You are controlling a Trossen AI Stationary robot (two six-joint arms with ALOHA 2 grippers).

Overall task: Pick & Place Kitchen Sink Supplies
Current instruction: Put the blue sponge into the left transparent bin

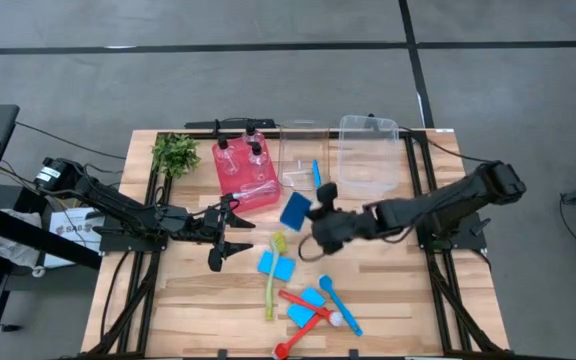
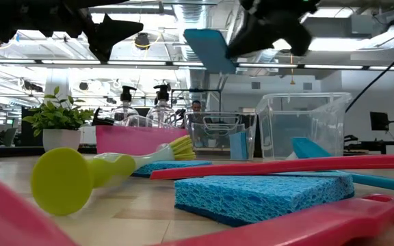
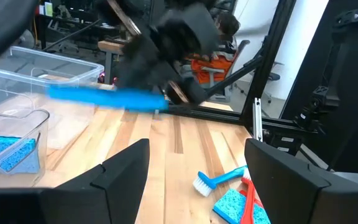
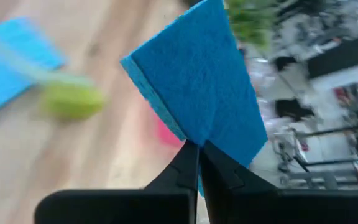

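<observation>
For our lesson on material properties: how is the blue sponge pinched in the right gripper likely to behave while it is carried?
The blue sponge is pinched at one corner by the right gripper, yet its slab stands out flat, so it is probably light and fairly stiff. Its porous surface likely resists slipping, though a corner grip might let it swivel.

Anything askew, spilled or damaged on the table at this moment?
Nothing looks damaged or spilled. The loose brushes and sponges lie crisscrossed in a heap at the front of the table, not yet sorted. The right gripper pinches a blue sponge by one corner, held tilted above the table.

Motion-blurred yellow-green brush [image 4: 70,99] behind the held blue sponge [image 4: 201,93].
</observation>
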